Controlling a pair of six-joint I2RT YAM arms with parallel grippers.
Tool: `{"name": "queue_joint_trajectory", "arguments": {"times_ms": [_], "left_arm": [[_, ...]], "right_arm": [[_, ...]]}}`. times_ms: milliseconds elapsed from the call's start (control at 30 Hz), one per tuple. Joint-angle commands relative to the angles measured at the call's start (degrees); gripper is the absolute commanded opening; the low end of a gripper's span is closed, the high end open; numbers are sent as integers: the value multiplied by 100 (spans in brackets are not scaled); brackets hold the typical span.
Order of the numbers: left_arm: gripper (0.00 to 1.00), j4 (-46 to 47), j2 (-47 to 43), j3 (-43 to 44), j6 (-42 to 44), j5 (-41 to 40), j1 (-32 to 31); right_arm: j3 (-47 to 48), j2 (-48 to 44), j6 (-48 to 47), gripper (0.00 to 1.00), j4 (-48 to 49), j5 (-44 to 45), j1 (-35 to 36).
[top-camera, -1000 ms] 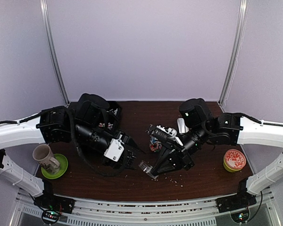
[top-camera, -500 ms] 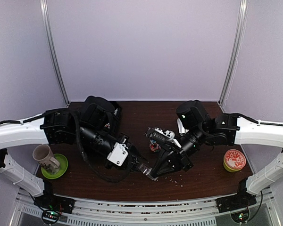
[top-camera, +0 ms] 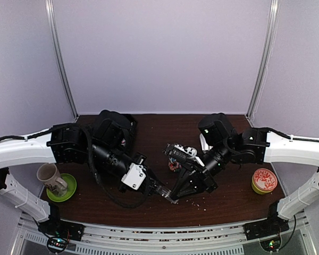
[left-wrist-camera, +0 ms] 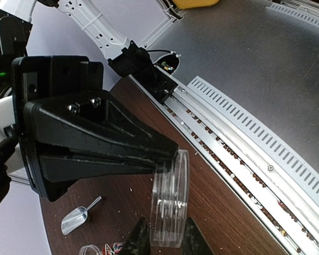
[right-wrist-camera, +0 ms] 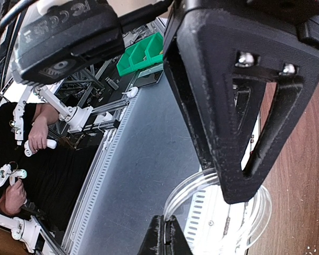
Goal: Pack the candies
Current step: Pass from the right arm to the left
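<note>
1. Clear round shallow plastic dish (left-wrist-camera: 170, 196): stands on edge above the near middle of the dark brown wooden tabletop (top-camera: 149, 133), between the two tools. Nothing can be made out inside it.

2. Right tool (top-camera: 175, 192): black, its fingers clenched on the thin rim of the dish. The right wrist view shows the two tips nearly together with the rim pinched between them.

3. Left tool (top-camera: 160, 190): black with a white wrist block, reaching in from the left. Its fingertips (left-wrist-camera: 140, 240) bracket the dish, one at each flat face, touching or very nearly so. Whether they press on it cannot be told.

4. Candies (top-camera: 175, 166): a small cluster of multicoloured pieces lying on the tabletop just beyond the right tool, apart from the dish. The kinds are too small to tell apart.

5. Pale crumbs (top-camera: 202, 202): scattered on the tabletop near the right tool.

6. Small silver metal scoop (left-wrist-camera: 77, 219): lies on the tabletop, apart from the dish.

7. Black fabric bag (top-camera: 114, 127): far left of the tabletop, behind the left arm.

8. Beige ceramic mug (top-camera: 49, 175): stands on a green saucer (top-camera: 69, 189) at the left edge.

9. Round tin with red patterned lid (top-camera: 264, 179): at the right edge, well apart from the tools.
</note>
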Motion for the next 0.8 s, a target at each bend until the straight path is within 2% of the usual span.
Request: {"name": "queue_joint_trajectory", "arguments": {"times_ms": [0,267,333,700,767], "left_arm": [[19,20,31,182,-16,-17,-53],[12,16,48,195,-86,-58,-71],[11,15,59,226,-165,-83,-71],[11,120,192,233,-1073,-264,-71],[11,246,207,174,-1374,-345,-63]], "right_arm": [[134,12,-19,0,35,-93,-48],[133,10,-26,0,9,-68,-61],[144,8,-39,3,-42,0,-87],[207,-478,-401,51,-901,762,-632],[243,-604,-512,63,-1115,1020,-771]]}}
